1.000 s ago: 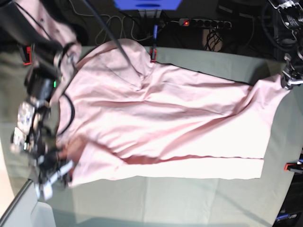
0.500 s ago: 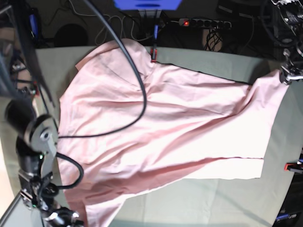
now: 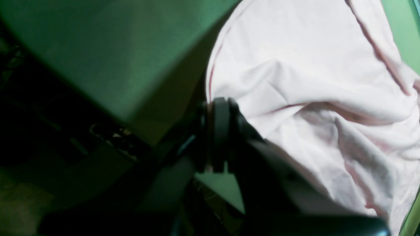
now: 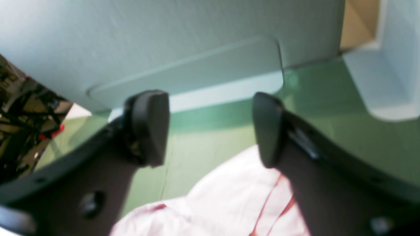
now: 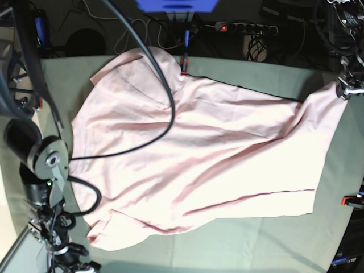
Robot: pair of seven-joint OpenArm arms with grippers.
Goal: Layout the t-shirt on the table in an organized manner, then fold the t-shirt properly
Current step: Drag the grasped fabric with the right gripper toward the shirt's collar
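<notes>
The t-shirt [image 5: 199, 148] is lying spread over most of the table [image 5: 239, 244], plain pink side up, with many soft creases running across it. From the base view, its body is reaching from about nine o'clock to three o'clock, and one sleeve is pointing toward eleven o'clock, near a red-and-black clamp [image 5: 183, 64] at the far edge.

The left gripper [image 3: 220, 131] is standing at about two o'clock in the base view, at the table's corner. Its jaws are pressed together and they are pinching the edge of the t-shirt there; in the left wrist view the pink cloth is coming straight out from between the dark pads.

The right gripper [image 4: 210, 126] is hanging at about seven o'clock, low at the near edge. Its two fingers [image 4: 149, 126] are standing wide apart and nothing is between them. A corner of the t-shirt is lying on the green cloth just beneath them, not touching the pads.
</notes>
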